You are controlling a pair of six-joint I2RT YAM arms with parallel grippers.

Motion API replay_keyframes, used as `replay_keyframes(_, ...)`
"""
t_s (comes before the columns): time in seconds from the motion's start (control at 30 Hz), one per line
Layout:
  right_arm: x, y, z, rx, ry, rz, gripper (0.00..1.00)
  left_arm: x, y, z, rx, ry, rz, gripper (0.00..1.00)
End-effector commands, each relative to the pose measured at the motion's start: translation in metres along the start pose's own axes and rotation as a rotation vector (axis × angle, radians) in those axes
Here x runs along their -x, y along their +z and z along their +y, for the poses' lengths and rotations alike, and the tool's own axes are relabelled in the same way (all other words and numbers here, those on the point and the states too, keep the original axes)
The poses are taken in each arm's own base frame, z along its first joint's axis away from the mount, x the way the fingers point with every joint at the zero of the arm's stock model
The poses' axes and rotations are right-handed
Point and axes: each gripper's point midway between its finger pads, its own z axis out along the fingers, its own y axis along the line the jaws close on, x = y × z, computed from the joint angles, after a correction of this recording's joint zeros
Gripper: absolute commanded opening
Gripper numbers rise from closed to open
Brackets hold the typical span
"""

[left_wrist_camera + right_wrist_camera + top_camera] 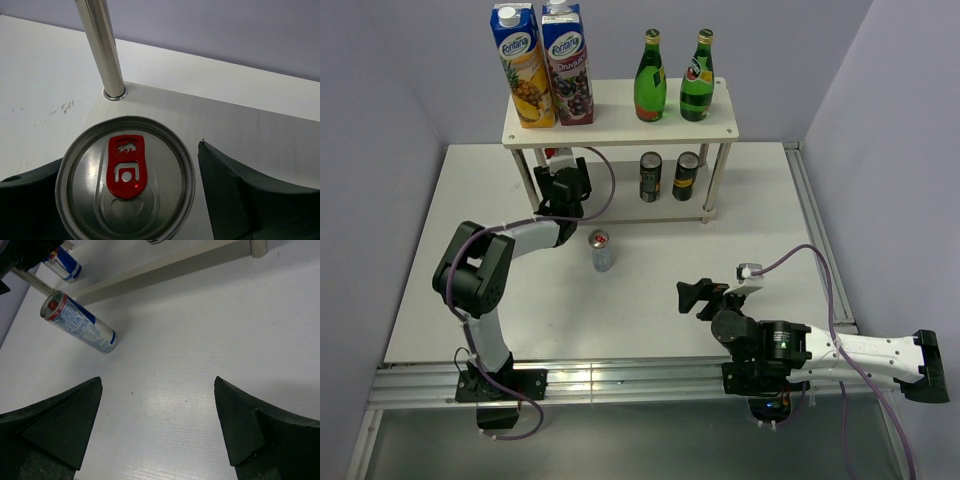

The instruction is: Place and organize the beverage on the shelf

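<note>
The left tool (pixel 129 157) is at the front left corner of the shelf (pixel 620 125), low by its leg. Its jaws are parted around an upright red-tabbed can (pixel 125 180), with a gap on one side. The right tool (pixel 158 382) gapes wide, empty, above the worktop (pixel 720 230). A second can (pixel 601 250) stands on the worktop before the shelf.

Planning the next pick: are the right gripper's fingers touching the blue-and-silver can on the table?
Apart. The right wrist view shows bare white table between the right fingers and the blue-and-silver can.
</note>
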Motion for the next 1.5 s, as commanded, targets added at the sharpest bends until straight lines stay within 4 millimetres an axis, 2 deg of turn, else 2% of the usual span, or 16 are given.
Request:
replay_keyframes(0.0, 0.003, 0.000, -0.005, -0.018, 0.003, -0.026, 1.00, 0.042, -0.011, 0.002, 0.000, -0.102, -0.072, 0.81)
replay_keyframes(0.07, 0.003, 0.000, -0.004, -0.019, 0.006, -0.027, 1.00, 0.036, -0.019, 0.008, 0.006, -0.108, -0.035, 0.89)
replay_keyframes(0.13, 0.004, 0.000, -0.004, -0.016, 0.010, -0.027, 1.00, 0.044, -0.030, 0.011, 0.002, -0.140, -0.024, 0.91)
replay_keyframes(0.17, 0.003, 0.000, -0.005, -0.018, 0.009, -0.028, 1.00, 0.033, -0.035, 0.019, 0.024, -0.118, 0.011, 0.92)
replay_keyframes(0.33, 0.003, 0.000, -0.004, -0.011, 0.014, -0.025, 1.00, 0.027, -0.070, 0.017, -0.026, -0.122, 0.051, 0.93)
replay_keyframes(0.37, 0.004, 0.000, -0.004, -0.011, 0.017, -0.027, 1.00, 0.014, -0.079, 0.020, -0.026, -0.095, 0.085, 0.93)
replay_keyframes(0.53, 0.003, 0.000, -0.004, -0.013, 0.013, -0.026, 1.00, 0.012, -0.116, 0.030, -0.055, -0.119, 0.116, 0.92)
replay_keyframes(0.73, 0.001, 0.001, -0.004, -0.014, 0.000, -0.021, 1.00, -0.019, -0.183, 0.049, -0.016, -0.146, 0.173, 0.90)
replay_keyframes(0.77, 0.002, 0.001, -0.003, -0.013, 0.001, -0.021, 1.00, -0.023, -0.203, 0.034, -0.077, -0.145, 0.181, 0.90)
replay_keyframes(0.83, 0.001, 0.001, -0.002, -0.014, -0.006, -0.019, 1.00, -0.024, -0.225, 0.034, -0.101, -0.183, 0.183, 0.90)
replay_keyframes(0.87, 0.000, 0.001, -0.002, -0.015, -0.012, -0.016, 1.00, -0.025, -0.243, 0.021, -0.162, -0.220, 0.196, 0.90)
replay_keyframes(0.97, 0.000, 0.002, -0.002, -0.025, -0.019, -0.016, 1.00, -0.044, -0.270, 0.005, -0.252, -0.219, 0.240, 0.89)
replay_keyframes(1.13, 0.001, 0.002, -0.002, -0.025, -0.012, -0.020, 1.00, -0.086, -0.281, -0.015, -0.322, -0.170, 0.287, 0.92)
replay_keyframes(1.2, 0.000, 0.002, -0.002, -0.020, -0.013, -0.015, 1.00, -0.096, -0.277, -0.036, -0.354, -0.126, 0.295, 0.93)
replay_keyframes(1.37, -0.001, 0.002, -0.001, -0.021, -0.019, -0.012, 1.00, -0.136, -0.248, -0.055, -0.288, 0.031, 0.312, 0.91)
replay_keyframes(1.47, -0.001, 0.002, -0.001, -0.021, -0.020, -0.012, 1.00, -0.139, -0.236, -0.063, -0.277, 0.022, 0.276, 0.90)
